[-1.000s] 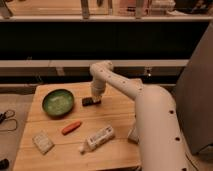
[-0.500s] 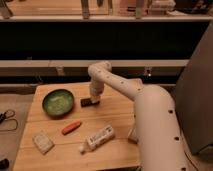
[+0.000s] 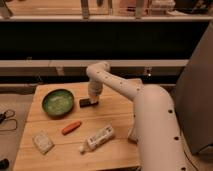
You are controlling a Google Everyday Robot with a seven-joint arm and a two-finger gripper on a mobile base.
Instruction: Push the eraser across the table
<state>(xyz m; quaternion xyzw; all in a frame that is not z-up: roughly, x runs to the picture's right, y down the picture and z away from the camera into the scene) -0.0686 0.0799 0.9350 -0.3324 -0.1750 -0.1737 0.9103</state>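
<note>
Clenched two-finger gripper (image 3: 93, 100) pressing down at right end of small flat black rectangular eraser (image 3: 88, 103), fingers closed on nothing, just contacting block. Sitting on light wooden plank table (image 3: 120, 125), eraser lying just right of round green bowl (image 3: 58, 102), toward back-centre of top. Having slid slightly left since a second ago, arm shifting leftward with it; meaning push already underway, bowl now close in path. Scanning left to right: pale whitish rectangular packet (image 3: 42, 141) resting near front-left corner, orange carrot-like piece (image 3: 71, 127) lying just ahead of bowl, eraser under gripper, white plastic bottle (image 3: 97, 138) lying on side toward front-centre. Judging push partly done; continuing left risking bumping bowl.
</note>
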